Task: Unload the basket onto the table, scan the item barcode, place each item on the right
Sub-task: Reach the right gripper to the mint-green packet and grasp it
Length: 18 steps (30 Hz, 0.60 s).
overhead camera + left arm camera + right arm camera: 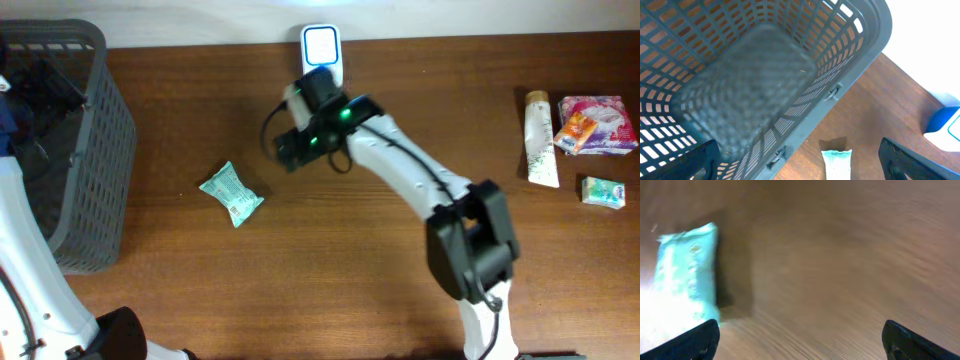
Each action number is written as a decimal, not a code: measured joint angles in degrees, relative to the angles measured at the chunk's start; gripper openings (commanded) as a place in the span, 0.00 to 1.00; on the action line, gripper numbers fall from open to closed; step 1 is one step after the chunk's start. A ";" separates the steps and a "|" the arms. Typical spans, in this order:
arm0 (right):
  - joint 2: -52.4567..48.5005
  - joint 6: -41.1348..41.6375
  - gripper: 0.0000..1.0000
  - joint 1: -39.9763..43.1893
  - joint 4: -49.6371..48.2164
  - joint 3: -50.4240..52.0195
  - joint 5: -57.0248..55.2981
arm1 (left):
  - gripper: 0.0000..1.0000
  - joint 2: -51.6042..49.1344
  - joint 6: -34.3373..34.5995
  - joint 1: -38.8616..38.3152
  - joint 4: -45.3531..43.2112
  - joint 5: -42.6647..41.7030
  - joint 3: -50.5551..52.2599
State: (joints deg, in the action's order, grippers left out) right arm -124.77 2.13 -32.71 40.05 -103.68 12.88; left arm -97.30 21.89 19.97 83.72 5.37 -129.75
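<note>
looking from above: right gripper (290,148) hangs near scanner (321,47). green packet (232,193) lies flat on table (400,90), down-left of gripper, not touching.
left wrist view: left gripper (800,164) over grey basket (855,60), jaws wide apart, holding nothing.
right wrist view: jaws wide apart, holding nothing, packet off to left side.

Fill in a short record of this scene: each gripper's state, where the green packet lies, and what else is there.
left gripper: open, empty, above the grey basket
right gripper: open, empty, in front of the scanner
green packet: flat on the table, between basket and right gripper, touching neither gripper
far right: white tube, pink pack, small green box
</note>
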 measured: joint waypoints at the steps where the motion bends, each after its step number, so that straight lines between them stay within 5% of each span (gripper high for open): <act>1: -1.44 -1.42 0.96 -1.01 -1.33 0.00 1.92 | 0.99 0.00 0.00 0.00 -0.02 0.00 0.00; 3: -3.78 -3.06 0.82 -2.08 -3.82 0.07 6.10 | 0.99 0.00 0.00 0.00 0.00 0.00 0.00; 9: -10.05 -4.26 0.84 -2.23 -9.92 0.13 20.76 | 0.99 0.00 0.00 0.00 0.00 0.02 0.00; 16: -11.39 -4.17 0.84 -4.57 -10.40 0.13 24.74 | 0.99 0.00 0.00 0.00 0.00 0.00 0.00; 18: -11.41 -2.95 0.64 -5.35 -11.28 0.15 24.76 | 0.99 0.00 0.00 0.00 0.00 0.00 0.00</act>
State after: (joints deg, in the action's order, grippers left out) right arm -136.18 -0.82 -38.06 28.77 -103.53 37.65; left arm -97.30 21.89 19.97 83.72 5.37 -129.75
